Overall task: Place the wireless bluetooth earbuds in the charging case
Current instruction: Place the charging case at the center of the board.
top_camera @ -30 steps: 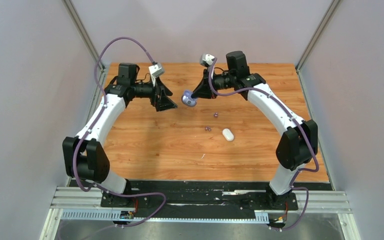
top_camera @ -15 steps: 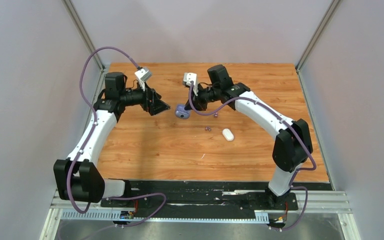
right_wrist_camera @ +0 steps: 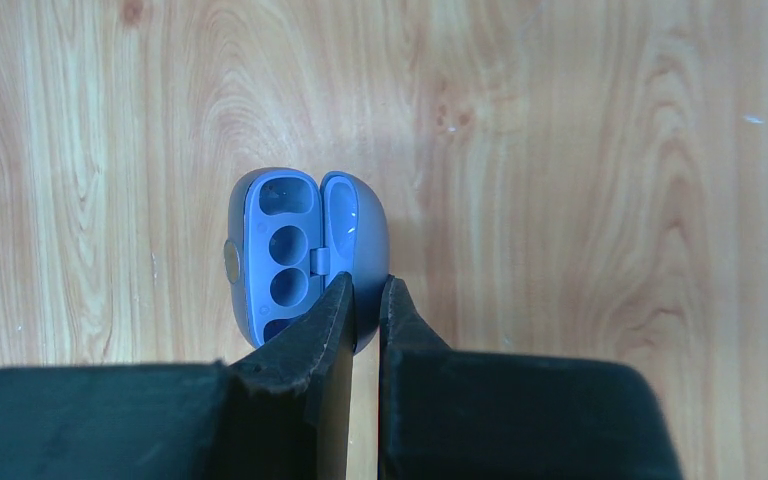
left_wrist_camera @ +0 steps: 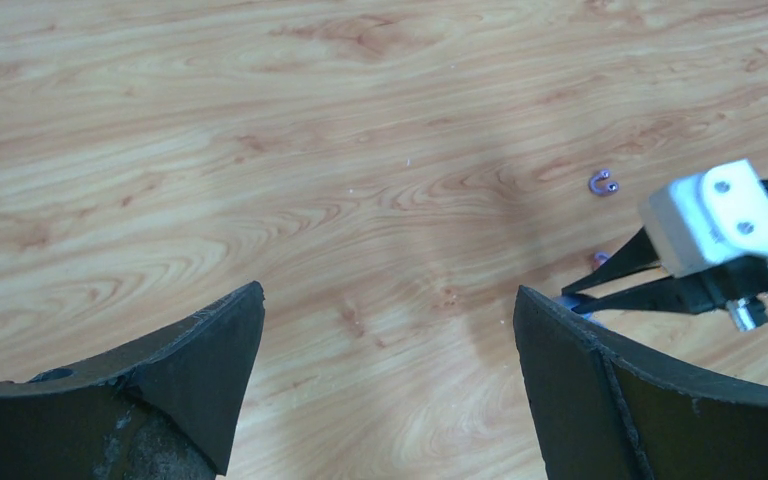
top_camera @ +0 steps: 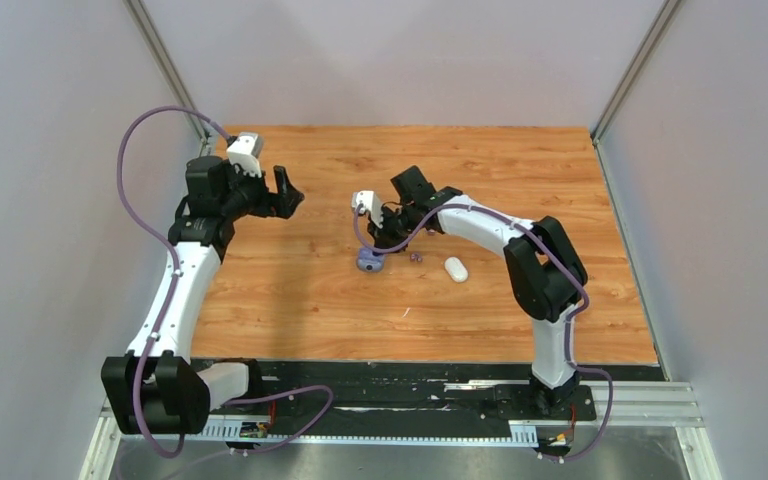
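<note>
My right gripper is shut on the lid of an open purple-blue charging case, low over the table at mid-centre. In the right wrist view the case shows empty cavities, and the gripper pinches the lid's edge. A dark purple earbud lies just right of the case. In the left wrist view I see one purple bud and a second partly hidden. My left gripper is open and empty at the far left; it also shows in its own view. No white buds are clearly visible.
A closed white pebble-shaped case lies right of the purple earbud. A tiny white speck lies nearer the front; I cannot tell what it is. Grey walls enclose the wooden table on three sides.
My right gripper has carried the purple case from the far middle down and toward the near side, beside the purple bud. My left arm has swung away to the left.
</note>
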